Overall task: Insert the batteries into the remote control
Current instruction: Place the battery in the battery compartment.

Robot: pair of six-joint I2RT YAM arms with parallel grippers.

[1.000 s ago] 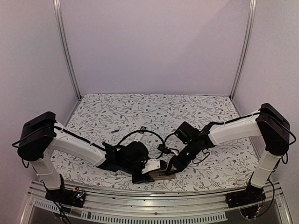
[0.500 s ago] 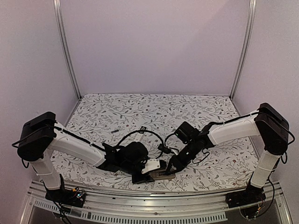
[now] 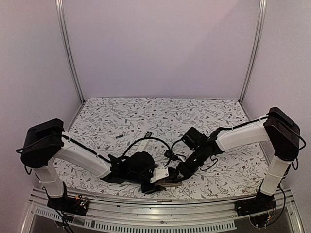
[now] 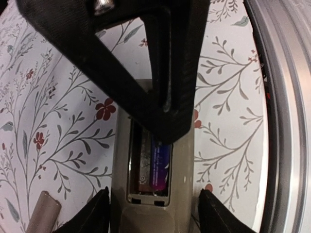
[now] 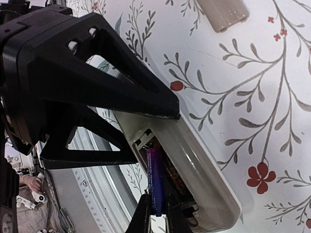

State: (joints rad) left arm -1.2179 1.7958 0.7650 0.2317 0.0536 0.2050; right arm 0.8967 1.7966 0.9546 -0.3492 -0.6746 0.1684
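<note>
since the earlier frame the left arm [image 3: 82,155] has shifted slightly and the left gripper [image 4: 154,213] has widened, its jaws now spread astride the remote [image 4: 183,184]. the right gripper [image 5: 156,218] pinches a battery [image 5: 155,187] at its tips, partly inside the open compartment [image 4: 138,160], long axis parallel to the remote's; seating it likely falls to the right arm [image 3: 238,136].

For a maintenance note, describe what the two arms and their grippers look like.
The left arm and right arm have white tubular links between bulky black joint housings, with thin black cables looping near the wrists. The left gripper and right gripper are matte black and textured, their fingers shaped as open triangular frames.
</note>
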